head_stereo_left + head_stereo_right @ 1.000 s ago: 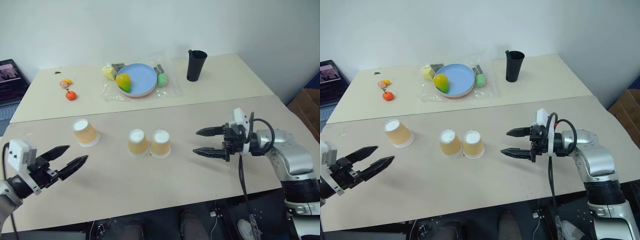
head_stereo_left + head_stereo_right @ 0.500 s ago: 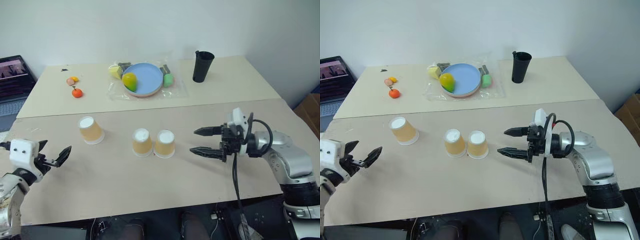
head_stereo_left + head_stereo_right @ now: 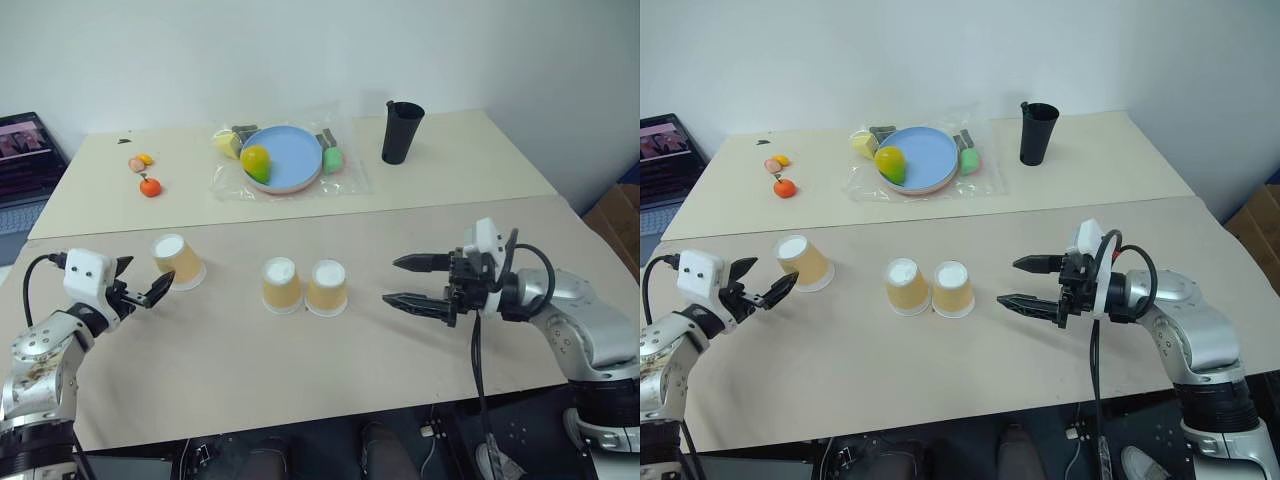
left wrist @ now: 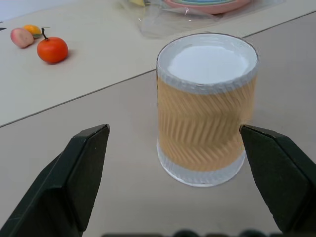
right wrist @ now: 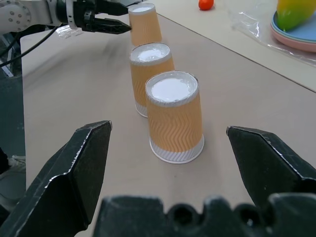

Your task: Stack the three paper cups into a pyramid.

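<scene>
Orange-tan paper cups stand upside down near the middle of the table (image 3: pixel 330 390): two touching side by side (image 3: pixel 281 285) (image 3: pixel 326 287), the third cup (image 3: pixel 177 261) apart toward the table's left edge. Over the last second the left gripper (image 3: pixel 146 288) has come forward from the near edge, and its spread jaws now point at that lone cup without closing. The right gripper (image 3: pixel 410 281) has kept its place beside the pair, jaws released and empty. A grasp on the lone cup looks imminent; no pyramid is begun.
</scene>
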`<act>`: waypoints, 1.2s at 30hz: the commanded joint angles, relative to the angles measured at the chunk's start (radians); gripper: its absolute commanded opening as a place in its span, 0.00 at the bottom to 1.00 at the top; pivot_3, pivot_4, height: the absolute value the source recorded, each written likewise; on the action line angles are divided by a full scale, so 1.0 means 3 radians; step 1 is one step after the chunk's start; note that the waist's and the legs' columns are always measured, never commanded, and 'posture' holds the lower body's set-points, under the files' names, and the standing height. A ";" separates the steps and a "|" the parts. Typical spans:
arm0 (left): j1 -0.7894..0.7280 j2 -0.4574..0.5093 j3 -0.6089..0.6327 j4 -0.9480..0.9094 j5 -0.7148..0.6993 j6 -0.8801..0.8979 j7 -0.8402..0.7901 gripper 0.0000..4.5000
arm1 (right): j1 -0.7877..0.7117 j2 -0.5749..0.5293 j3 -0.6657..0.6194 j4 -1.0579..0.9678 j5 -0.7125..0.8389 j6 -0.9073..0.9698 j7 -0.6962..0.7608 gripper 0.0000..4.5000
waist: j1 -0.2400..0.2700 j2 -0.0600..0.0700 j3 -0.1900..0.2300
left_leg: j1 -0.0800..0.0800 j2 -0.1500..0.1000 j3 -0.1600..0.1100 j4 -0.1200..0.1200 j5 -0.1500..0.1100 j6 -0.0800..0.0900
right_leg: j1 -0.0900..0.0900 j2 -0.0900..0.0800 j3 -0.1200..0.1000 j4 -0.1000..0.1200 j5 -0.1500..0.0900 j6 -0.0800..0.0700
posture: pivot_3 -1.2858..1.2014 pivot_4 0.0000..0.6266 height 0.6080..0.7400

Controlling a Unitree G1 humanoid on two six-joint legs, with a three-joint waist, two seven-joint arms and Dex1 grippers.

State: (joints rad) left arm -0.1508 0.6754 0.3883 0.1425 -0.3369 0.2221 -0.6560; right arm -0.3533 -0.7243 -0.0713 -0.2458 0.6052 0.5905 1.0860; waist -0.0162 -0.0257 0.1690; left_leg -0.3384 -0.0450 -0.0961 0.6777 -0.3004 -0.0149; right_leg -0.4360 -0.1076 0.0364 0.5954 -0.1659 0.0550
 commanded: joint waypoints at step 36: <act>-0.1486 -0.0422 -0.0553 0.0344 -0.0013 -0.0166 0.0054 0.70 | -0.0064 -0.0114 -0.0202 -0.0141 0.0106 0.0016 -0.0182 0.98 | 0.0029 -0.0004 0.0001 | -0.0016 -0.0002 -0.0005 0.0010 0.0000 0.0001 | -0.0004 0.0000 -0.0004 -0.0001 0.0003 0.0004 | 0.52 0.24 0.96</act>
State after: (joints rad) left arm -0.5435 0.5459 0.2263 0.3290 -0.3041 0.1518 -0.6167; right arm -0.3507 -0.7472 -0.1020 -0.2657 0.6143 0.6006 1.0293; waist -0.0076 -0.0269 0.1692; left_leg -0.3445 -0.0458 -0.0983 0.6813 -0.3005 -0.0148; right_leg -0.4376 -0.1078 0.0349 0.5950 -0.1648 0.0566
